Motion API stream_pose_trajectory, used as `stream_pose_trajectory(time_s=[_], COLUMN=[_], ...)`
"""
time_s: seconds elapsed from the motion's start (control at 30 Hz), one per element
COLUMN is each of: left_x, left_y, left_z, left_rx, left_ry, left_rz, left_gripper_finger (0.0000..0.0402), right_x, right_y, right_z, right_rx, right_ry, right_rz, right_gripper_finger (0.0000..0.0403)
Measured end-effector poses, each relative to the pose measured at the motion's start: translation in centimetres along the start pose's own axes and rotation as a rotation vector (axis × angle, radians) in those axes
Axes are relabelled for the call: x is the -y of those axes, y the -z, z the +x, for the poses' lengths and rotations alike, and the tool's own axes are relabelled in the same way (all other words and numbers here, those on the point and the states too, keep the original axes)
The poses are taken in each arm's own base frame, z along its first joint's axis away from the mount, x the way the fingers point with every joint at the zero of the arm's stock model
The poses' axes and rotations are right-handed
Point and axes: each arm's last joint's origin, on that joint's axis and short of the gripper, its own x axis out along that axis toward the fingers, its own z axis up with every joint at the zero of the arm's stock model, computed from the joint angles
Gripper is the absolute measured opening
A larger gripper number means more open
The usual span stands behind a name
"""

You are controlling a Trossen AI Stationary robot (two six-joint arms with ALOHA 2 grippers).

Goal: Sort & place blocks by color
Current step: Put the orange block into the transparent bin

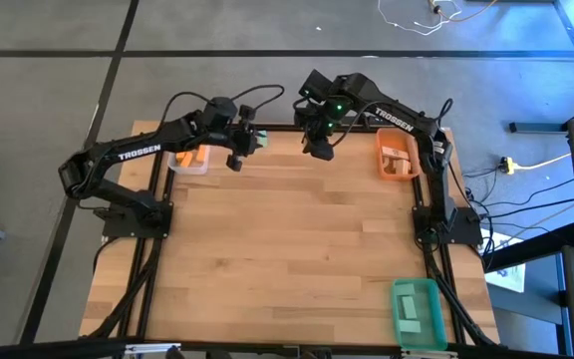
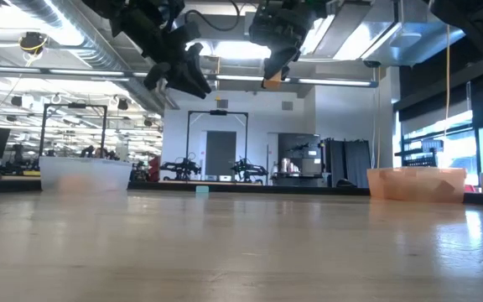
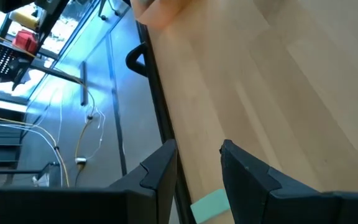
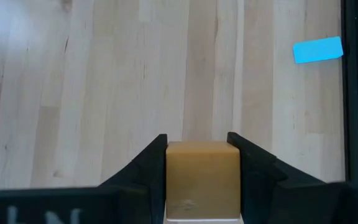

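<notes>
My right gripper [image 4: 197, 144] hangs high over the table's far middle [image 1: 317, 150], shut on a tan-orange cube [image 4: 202, 177], which also shows in the low view [image 2: 272, 81]. A teal block [image 4: 317, 50] lies flat on the tabletop by the far edge [image 2: 202, 190]. My left gripper [image 3: 197, 163] [image 1: 235, 160] is open, with bare table showing between its fingers. It hovers well above the table [image 2: 179, 77], left of my right gripper, with the teal block [image 3: 211, 204] on the wood below it. My right gripper pinches the cube between its two fingers, one finger on each of two opposite side faces [image 4: 171, 163]. The fingers slant down from above. The cube is lifted clear, far above the tabletop [image 2: 272, 81].
A clear bin [image 1: 189, 162] with orange pieces stands at the far left. An orange bin [image 1: 397, 155] with pale pieces stands at the far right, and a green bin [image 1: 417, 311] sits at the near right corner. The black frame rail [image 3: 157, 106] runs along the far edge.
</notes>
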Motion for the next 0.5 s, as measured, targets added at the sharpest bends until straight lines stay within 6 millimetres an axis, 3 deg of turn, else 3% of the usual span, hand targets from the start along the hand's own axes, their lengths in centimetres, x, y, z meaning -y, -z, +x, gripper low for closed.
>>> stream_pose_trajectory(time_s=[0.5], left_x=[-0.10], left_y=[0.18], left_z=[-0.01], left_rx=[-0.056], left_ry=[-0.035], left_rz=[-0.068], left_gripper_finger=[0.0115], right_x=[0.01], right_y=[0.00], right_z=[0.01], right_rx=[0.000], right_ry=[0.000], right_rz=[0.000], right_gripper_finger=[0.0133])
